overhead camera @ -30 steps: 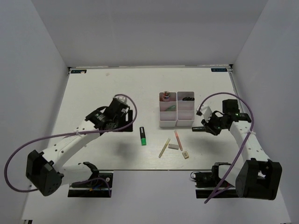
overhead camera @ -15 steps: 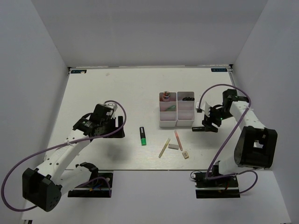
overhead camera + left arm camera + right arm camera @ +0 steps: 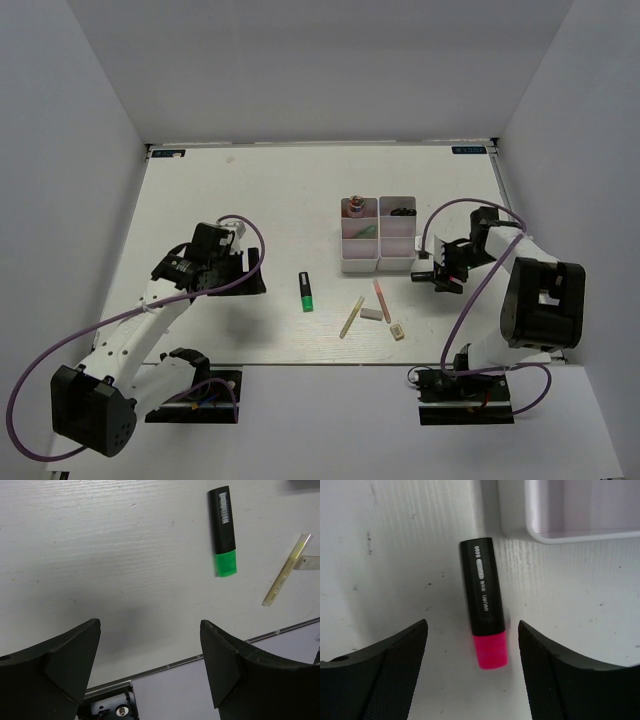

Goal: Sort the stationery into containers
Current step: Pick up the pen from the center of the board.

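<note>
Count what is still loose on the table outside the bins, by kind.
Markers: 2 (black-green marker, black-pink marker)
Sticks: 2 (cream stick, pink stick)
Erasers: 2 (grey eraser, tan eraser)
Total: 6

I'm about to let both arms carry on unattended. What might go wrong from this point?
The black-pink marker lies with one end close to the bin corner; the open right gripper, coming down, might catch that rim. It lines up nearer the pink cap than the middle, so the marker may tip when lifted. The open left gripper has the black-green marker off to one side, so closing could miss.
</note>
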